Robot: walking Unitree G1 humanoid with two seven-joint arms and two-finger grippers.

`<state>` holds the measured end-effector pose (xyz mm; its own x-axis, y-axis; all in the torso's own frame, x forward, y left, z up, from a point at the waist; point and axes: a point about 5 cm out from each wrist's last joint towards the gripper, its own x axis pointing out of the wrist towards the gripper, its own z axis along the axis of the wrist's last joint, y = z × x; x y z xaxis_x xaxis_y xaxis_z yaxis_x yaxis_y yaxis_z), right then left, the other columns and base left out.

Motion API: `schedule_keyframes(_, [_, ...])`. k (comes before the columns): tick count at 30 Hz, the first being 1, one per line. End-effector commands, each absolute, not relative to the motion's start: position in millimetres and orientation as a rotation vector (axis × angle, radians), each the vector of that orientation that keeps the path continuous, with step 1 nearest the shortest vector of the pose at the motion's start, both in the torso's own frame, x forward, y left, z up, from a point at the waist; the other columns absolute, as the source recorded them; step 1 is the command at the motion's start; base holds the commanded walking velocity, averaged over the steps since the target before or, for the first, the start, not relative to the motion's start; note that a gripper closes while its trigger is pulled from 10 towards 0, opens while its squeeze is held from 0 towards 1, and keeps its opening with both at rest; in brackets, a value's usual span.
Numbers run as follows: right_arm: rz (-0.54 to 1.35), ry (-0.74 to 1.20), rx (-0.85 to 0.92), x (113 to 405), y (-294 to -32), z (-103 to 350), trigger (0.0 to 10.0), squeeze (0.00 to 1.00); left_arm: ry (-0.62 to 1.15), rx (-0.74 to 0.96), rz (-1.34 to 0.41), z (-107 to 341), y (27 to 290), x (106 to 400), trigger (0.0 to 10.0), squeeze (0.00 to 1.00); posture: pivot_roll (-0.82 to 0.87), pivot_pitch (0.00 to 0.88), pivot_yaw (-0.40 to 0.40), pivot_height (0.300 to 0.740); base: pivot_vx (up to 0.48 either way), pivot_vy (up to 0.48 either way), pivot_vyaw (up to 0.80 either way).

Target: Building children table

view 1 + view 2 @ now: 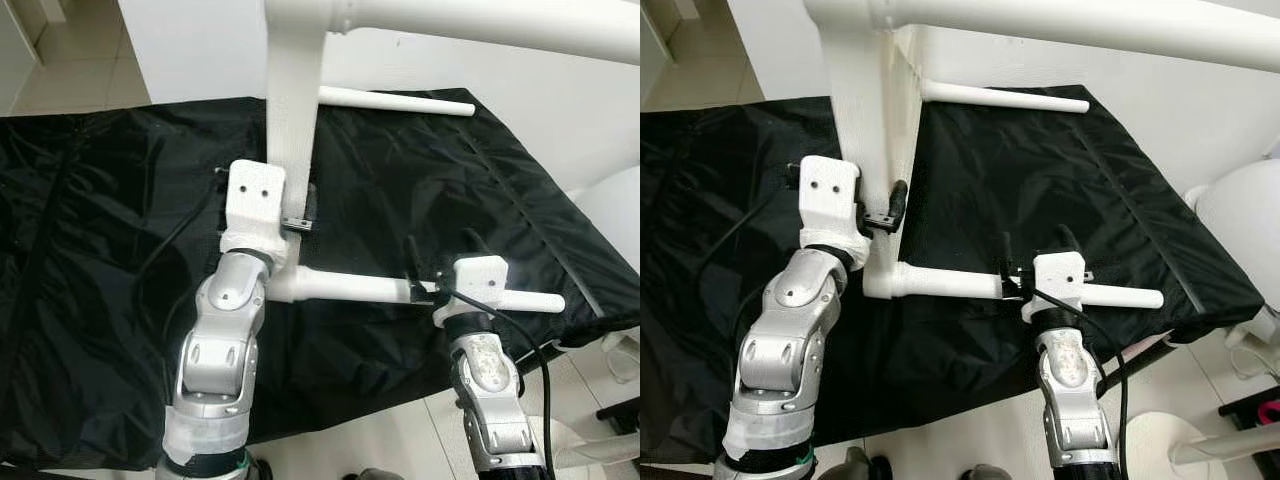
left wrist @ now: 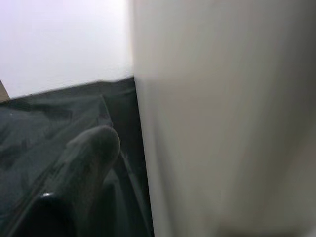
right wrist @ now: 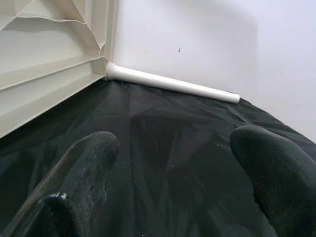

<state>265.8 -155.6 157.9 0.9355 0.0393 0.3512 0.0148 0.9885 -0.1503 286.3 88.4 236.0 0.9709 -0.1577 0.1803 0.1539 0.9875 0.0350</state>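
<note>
Left gripper (image 1: 880, 215): clamped on the near upright edge of the white tabletop (image 1: 865, 130), which stands on its side on the black cloth; in the left wrist view one black finger (image 2: 89, 158) lies right beside the white slab
Right gripper (image 1: 440, 262): fingers spread and holding nothing; it hovers just over the near leg, roughly midway along it, and the wrist view looks out between the two fingers across bare cloth
Near leg (image 1: 940, 283): white tube lying level, its inner end seated in the tabletop's lower corner by the left wrist, its free end pointing to the robot's right
Far leg (image 1: 395, 99): white tube fitted at the far lower corner, also running level to the right, close to the white wall (image 1: 560, 110)
Upper leg (image 1: 500, 25): joined at the top corner, crossing the upper edge of the head views
Black cloth (image 1: 100, 230): crumpled sheet under the whole assembly
Progress: three legs appear fitted; a fourth cannot be made out, so it probably remains, along with checking tightness and turning the table onto its feet
</note>
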Motion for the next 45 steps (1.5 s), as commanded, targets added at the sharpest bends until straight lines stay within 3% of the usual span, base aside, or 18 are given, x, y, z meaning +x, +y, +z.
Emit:
schedule_keyframes(1, [0.004, -0.358, -0.152, 265.8, -156.2, 158.8, 10.0, 0.0, -0.158, -0.087, -0.034, 236.2, 87.6, 287.9, 10.0, 0.0, -0.1, 0.141, -0.009, 0.74, 0.0, 0.0, 0.0])
schedule_keyframes(10, [-0.009, -0.358, -0.15, 265.4, -155.7, 159.6, 10.0, 0.0, -0.236, -0.021, -0.02, 248.9, 87.2, 288.9, 10.0, 0.0, -0.11, 0.146, 0.001, 0.74, 0.0, 0.0, 0.0])
schedule_keyframes(11, [-0.013, -0.358, -0.151, 265.2, -156.2, 159.7, 10.0, 0.0, -0.255, -0.013, -0.033, 249.8, 87.1, 288.0, 5.5, 0.0, -0.11, 0.146, 0.001, 0.74, 0.0, 0.0, 0.0])
schedule_keyframes(12, [-0.013, -0.358, -0.151, 265.2, -156.2, 159.7, 10.0, 0.0, -0.255, -0.013, -0.033, 249.8, 87.1, 288.0, 5.5, 0.0, -0.11, 0.146, 0.001, 0.74, 0.0, 0.0, 0.0])
schedule_keyframes(13, [-0.016, -0.358, -0.151, 264.7, -156.9, 159.6, 10.0, 0.0, -0.262, -0.004, -0.036, 249.8, 87.5, 287.0, 0.0, 0.0, -0.12, 0.146, 0.005, 0.74, 0.0, 0.0, 0.0])
schedule_keyframes(18, [-0.032, -0.354, -0.155, 262.0, -160.5, 158.4, 10.0, 0.0, -0.292, 0.044, -0.03, 247.9, 93.3, 281.0, 0.0, 0.0, -0.11, 0.151, 0.01, 0.74, 0.0, 0.0, 0.0])
schedule_keyframes(26, [-0.031, -0.352, -0.157, 267.3, -161.3, 158.5, 10.0, 0.0, -0.288, 0.146, 0.063, 242.6, 125.0, 273.2, 0.0, 0.0, -0.08, 0.15, -0.004, 0.74, 0.0, 0.0, 0.0])
schedule_keyframes(34, [-0.017, -0.352, -0.157, 270.3, -160.6, 158.6, 10.0, 0.0, -0.298, 0.173, 0.046, 241.7, 131.1, 263.9, 0.0, 0.0, -0.06, 0.152, -0.017, 0.74, 0.0, 0.0, 0.0])
schedule_keyframes(45, [0.0, -0.352, -0.159, 275.2, -161.0, 159.7, 10.0, 0.0, -0.274, 0.197, 0.109, 229.4, 162.7, 239.2, 0.0, 0.0, -0.03, 0.156, -0.033, 0.74, 0.0, 0.0, 0.0])
